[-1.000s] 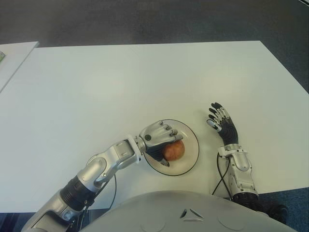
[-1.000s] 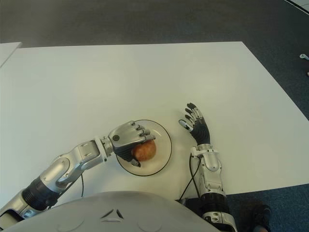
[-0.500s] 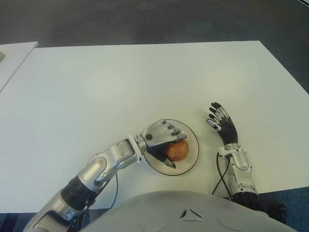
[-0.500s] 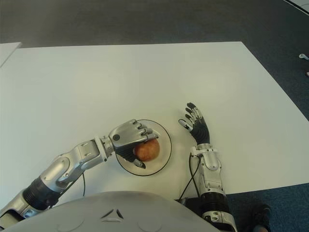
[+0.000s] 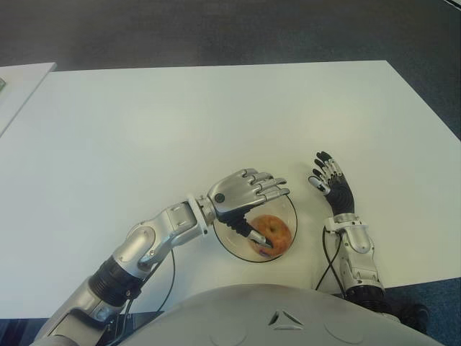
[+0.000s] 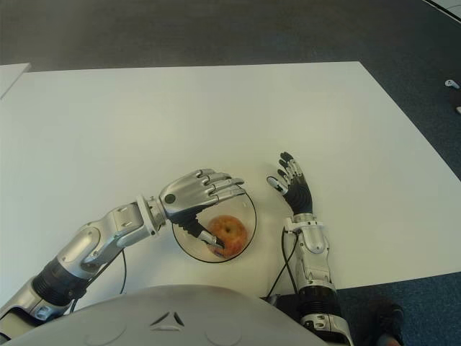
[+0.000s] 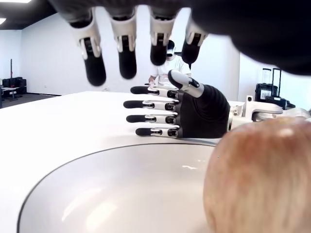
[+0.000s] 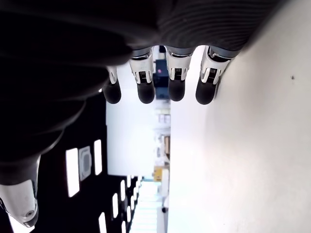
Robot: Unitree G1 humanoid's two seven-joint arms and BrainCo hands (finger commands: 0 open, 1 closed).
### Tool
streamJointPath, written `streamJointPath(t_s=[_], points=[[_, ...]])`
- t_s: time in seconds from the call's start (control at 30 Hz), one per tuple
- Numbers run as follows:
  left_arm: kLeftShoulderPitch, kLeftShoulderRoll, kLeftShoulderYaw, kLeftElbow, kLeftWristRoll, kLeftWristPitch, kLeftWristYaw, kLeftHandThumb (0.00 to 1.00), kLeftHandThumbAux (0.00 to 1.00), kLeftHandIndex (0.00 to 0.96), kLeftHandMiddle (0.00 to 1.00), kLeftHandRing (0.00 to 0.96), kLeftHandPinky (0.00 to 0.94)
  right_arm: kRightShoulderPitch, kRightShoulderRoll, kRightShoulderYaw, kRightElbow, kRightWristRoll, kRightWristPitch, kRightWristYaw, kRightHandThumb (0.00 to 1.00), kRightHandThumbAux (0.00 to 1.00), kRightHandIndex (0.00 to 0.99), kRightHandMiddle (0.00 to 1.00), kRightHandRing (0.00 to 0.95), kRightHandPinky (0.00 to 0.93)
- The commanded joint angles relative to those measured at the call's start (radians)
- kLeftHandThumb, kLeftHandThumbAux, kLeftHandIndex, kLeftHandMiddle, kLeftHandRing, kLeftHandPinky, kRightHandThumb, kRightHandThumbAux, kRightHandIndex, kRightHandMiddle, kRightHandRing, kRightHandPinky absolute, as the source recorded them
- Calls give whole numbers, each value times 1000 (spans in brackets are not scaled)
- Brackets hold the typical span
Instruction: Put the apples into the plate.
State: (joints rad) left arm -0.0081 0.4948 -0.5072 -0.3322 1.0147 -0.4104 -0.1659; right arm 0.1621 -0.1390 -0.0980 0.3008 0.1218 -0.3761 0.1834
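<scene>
White tabletop [image 5: 180, 115] fills most of the scene, with dark carpet beyond its far edge. Taking the plate [image 5: 289, 214] as the landmark: it sits near the table's front edge, close to the robot's body, a shallow round dish with a dark rim.

Over the plate's far-left part hangs the left hand [image 5: 245, 194], its forearm reaching in from the plate's left. Its four fingers [image 7: 121, 48] are stretched out flat above the dish and hold nothing; only the thumb dips down toward the fruit, and contact there cannot be judged. Just to the plate's right, apart from it, shows the right hand [image 5: 333, 186], fingers extended and empty, palm side turned toward the plate.

Smallest is the apple [image 5: 273, 232], lying inside the plate on its front-right part, below and slightly toward the robot from the left palm. Judging by that, this apple is delivered, and the left hand need only lift straight away without nudging it.
</scene>
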Motion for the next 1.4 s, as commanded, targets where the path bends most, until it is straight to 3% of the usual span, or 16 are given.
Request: streamJointPath(t_s=[0.03,0.27,0.43,0.53,0.6,0.63,0.7,0.77,0.83,0.93,1.03,1.1,1.27,1.4], points=[[15,-10,29,17,-36,27,-4,75,127,0,0,0,0,61,24,20,86,-7,101,6,132,607,68,70,46,96],[102,-125,117,-9,-159,242,-63,119,161,0,0,0,0,56,32,18,101,-4,84,2,152,623,76,89,68,107],[150,-201,165,-28,-243,353,-51,182,229,0,0,0,65,55,35,19,107,-8,73,-1,166,625,82,89,66,103],[217,-388,242,-69,-408,543,-20,208,292,25,0,4,89,54,36,20,110,-10,68,-1,170,623,85,85,64,108],[250,-463,285,-86,-496,612,-1,216,331,53,22,32,127,56,35,20,108,-9,68,1,170,622,85,83,61,106],[264,-489,303,-92,-531,634,7,220,361,80,51,67,167,57,35,20,106,-9,68,2,170,622,84,82,60,105],[364,-576,392,-111,-692,652,41,220,408,125,102,132,239,58,34,21,106,-11,66,2,170,623,84,84,62,108],[431,-627,446,-118,-787,648,62,211,452,169,155,197,308,59,33,21,107,-11,63,2,171,625,85,86,64,111],[455,-708,525,-104,-896,674,98,184,481,212,209,246,340,59,31,20,112,-8,63,7,175,627,86,91,68,120],[467,-819,557,-115,-1012,715,170,143,513,264,277,305,370,57,28,17,121,0,70,16,180,628,87,98,77,136],[483,-844,553,-117,-1070,713,231,119,541,303,330,351,401,56,20,17,123,3,81,23,171,621,87,107,87,143],[508,-825,536,-106,-1077,689,253,110,562,325,356,375,419,59,18,19,120,1,84,25,161,614,90,114,93,141],[542,-745,492,-78,-1091,644,264,97,589,350,382,402,421,64,14,17,119,3,80,33,150,603,104,135,103,121],[530,-673,502,17,-1114,540,236,100,589,331,369,389,406,62,16,16,116,2,78,33,164,609,114,150,115,137]])
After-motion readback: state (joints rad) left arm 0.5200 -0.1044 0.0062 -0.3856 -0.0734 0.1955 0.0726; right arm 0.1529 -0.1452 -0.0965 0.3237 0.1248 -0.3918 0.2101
